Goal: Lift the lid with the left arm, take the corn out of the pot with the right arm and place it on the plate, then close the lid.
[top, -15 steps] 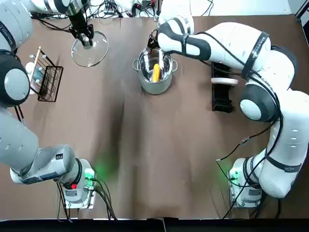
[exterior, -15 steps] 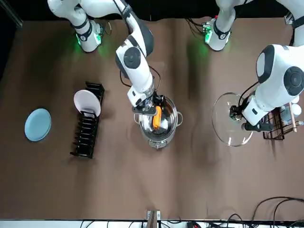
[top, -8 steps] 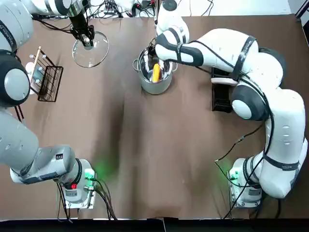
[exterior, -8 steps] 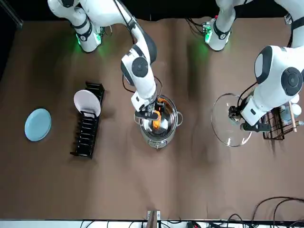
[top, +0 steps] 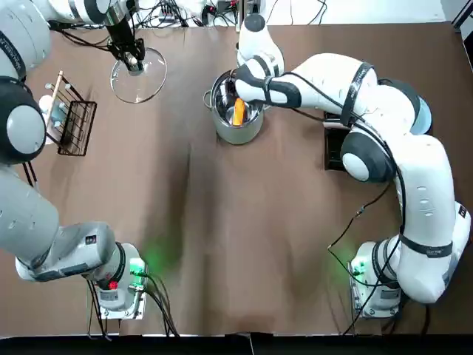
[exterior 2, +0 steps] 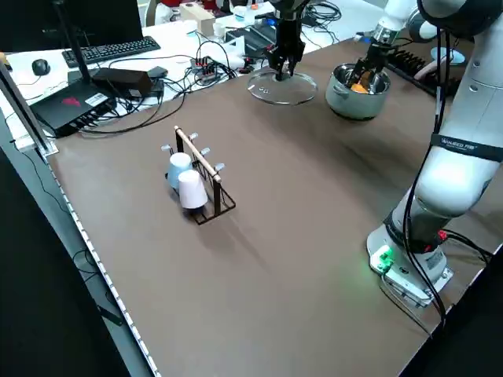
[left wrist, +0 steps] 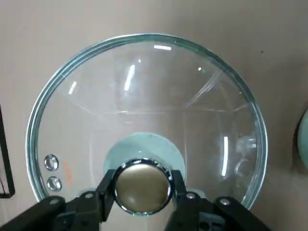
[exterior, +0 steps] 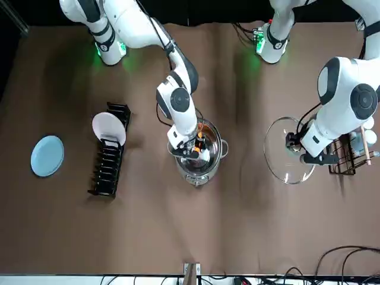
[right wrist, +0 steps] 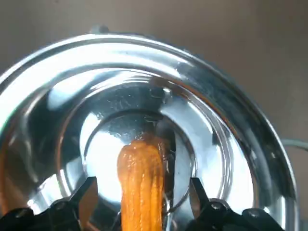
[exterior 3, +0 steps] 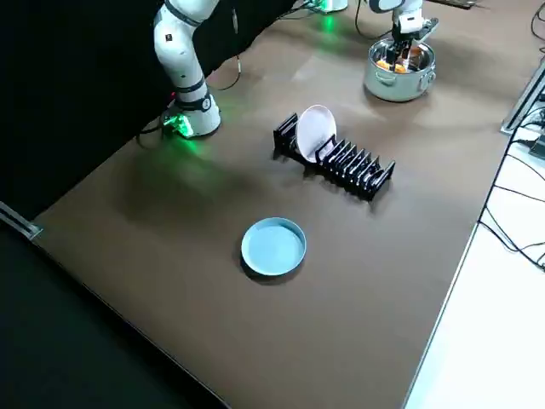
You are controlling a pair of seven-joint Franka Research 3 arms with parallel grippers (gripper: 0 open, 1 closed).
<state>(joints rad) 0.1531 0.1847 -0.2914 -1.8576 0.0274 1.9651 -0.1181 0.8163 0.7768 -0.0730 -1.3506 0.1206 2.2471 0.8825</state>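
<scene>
The left gripper [top: 134, 61] is clamped on the metal knob [left wrist: 143, 187] of the round glass lid [top: 138, 78], well apart from the stainless steel pot [top: 238, 133]. The right gripper [right wrist: 142, 191] sits inside the pot, fingers spread either side of the orange corn cob [right wrist: 142, 173] without touching it. The round blue plate [exterior: 47, 155] lies beyond the black dish rack [exterior: 110, 169].

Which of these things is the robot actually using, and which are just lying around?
In use: pot, corn inside it, glass lid in the left claw, right claw open around the corn, probably the blue plate.
Lying about: black dish rack with white plate, wire rack with cups.
</scene>
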